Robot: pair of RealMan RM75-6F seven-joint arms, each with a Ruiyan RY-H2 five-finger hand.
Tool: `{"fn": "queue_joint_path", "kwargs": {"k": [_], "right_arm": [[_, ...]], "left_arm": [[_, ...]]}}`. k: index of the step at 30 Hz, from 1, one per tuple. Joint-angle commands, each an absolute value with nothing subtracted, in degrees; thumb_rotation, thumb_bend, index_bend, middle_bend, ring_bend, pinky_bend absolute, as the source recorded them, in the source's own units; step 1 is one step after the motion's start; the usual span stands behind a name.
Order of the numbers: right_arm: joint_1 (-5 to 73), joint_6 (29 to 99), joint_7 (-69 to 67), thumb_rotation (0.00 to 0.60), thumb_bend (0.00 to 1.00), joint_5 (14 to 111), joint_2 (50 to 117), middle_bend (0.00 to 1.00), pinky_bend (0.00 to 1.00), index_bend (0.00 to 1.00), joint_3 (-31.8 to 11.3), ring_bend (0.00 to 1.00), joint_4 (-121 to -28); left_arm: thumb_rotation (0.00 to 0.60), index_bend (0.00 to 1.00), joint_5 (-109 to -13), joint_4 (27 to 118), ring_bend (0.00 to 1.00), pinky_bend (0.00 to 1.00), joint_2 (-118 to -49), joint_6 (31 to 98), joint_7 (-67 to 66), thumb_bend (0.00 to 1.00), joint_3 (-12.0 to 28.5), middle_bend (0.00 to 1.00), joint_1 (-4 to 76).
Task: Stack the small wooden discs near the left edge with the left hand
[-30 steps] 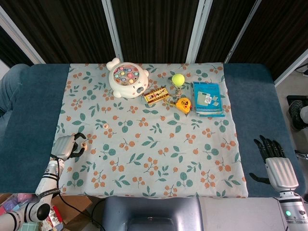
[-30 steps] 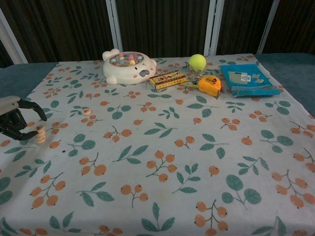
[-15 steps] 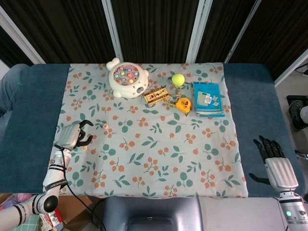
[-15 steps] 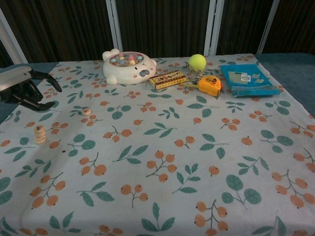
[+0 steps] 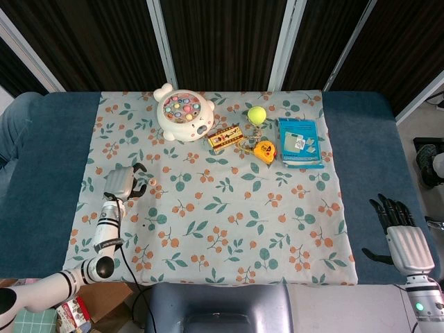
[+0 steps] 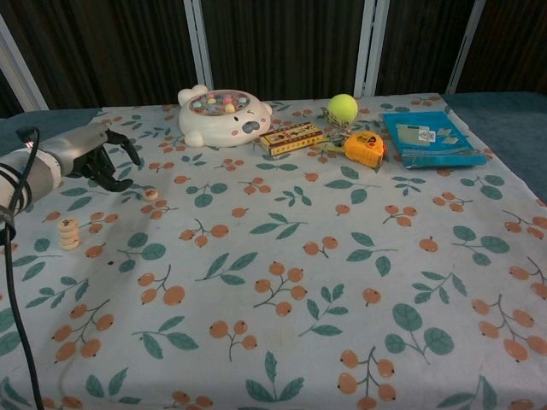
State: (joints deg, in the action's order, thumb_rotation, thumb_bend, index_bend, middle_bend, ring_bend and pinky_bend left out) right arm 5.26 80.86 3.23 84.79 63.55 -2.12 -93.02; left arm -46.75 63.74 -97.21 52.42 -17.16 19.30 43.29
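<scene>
now, what we see, line by line.
left hand (image 6: 98,161): we see it raised over the cloth, fingers spread and curled downward, holding nothing; the head view shows it too (image 5: 123,182).
loose disc (image 6: 150,194): we find one small wooden disc lying flat on the cloth just beside the left hand's fingertips, a little nearer the table's middle; we cannot tell whether a fingertip touches it. in the head view it shows as a pale dot (image 5: 152,182) beside the hand.
disc stack (image 6: 68,233): we see a short upright pile of small wooden discs near the cloth's left edge, on the near side of the left hand and apart from it; the head view hides it behind the arm.
right hand (image 5: 401,233): we see it only in the head view, far across the table from the left hand, past the cloth's right edge, fingers extended and apart, empty.
tablecloth (image 6: 282,256): we see a pale cloth printed with orange berries and green leaves beneath the left hand.
fishing toy (image 6: 224,115): well beyond the left hand, toward the far edge.
yellow box (image 6: 291,137): further right of the toy.
tennis ball (image 6: 343,108): far side.
tape measure (image 6: 365,148): just near side of the ball.
blue booklet (image 6: 429,137): furthest from the left hand.
</scene>
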Motion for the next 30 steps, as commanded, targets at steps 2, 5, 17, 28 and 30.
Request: {"fn": "queue_joint_path", "kwargs": {"k": [2, 5, 17, 28, 30], "right_arm": [[5.3, 80.7, 3.3, 0.6, 0.15, 84.5, 63.6, 0.0, 0.0, 0.0, -2.2, 0.0, -93.0], [5.4, 80.5, 3.3, 0.6, 0.15, 84.3, 63.6, 0.0, 0.0, 0.0, -2.3, 0.0, -93.0], [5.2, 80.6, 3.0, 0.6, 0.15, 83.9, 63.4, 0.0, 0.0, 0.0, -2.5, 0.0, -92.9], [4.9, 81.0, 2.8, 0.6, 0.15, 83.6, 63.2, 0.0, 0.0, 0.0, -2.6, 0.0, -92.7], [4.8, 81.1, 2.6, 0.6, 0.15, 83.7, 63.1, 0.0, 0.0, 0.0, -2.6, 0.0, -92.8]], "left_arm": [[0.6, 0.38, -45.5, 59.0, 1.0, 1.0, -100.3, 50.9, -18.1, 0.38, 19.3, 1.0, 45.2], [0.6, 0.38, -45.4, 57.3, 1.0, 1.0, -101.4, 50.2, -18.0, 0.38, 19.3, 1.0, 45.7], [0.6, 0.38, -46.0, 52.0, 1.0, 1.0, -105.6, 49.2, -17.8, 0.38, 19.4, 1.0, 47.4], [0.6, 0.41, -46.6, 48.8, 1.0, 1.0, -107.0, 47.7, -17.4, 0.38, 19.2, 1.0, 47.5], [0.6, 0.41, -46.7, 48.3, 1.0, 1.0, -107.2, 47.4, -17.1, 0.38, 19.3, 1.0, 47.4]]}}
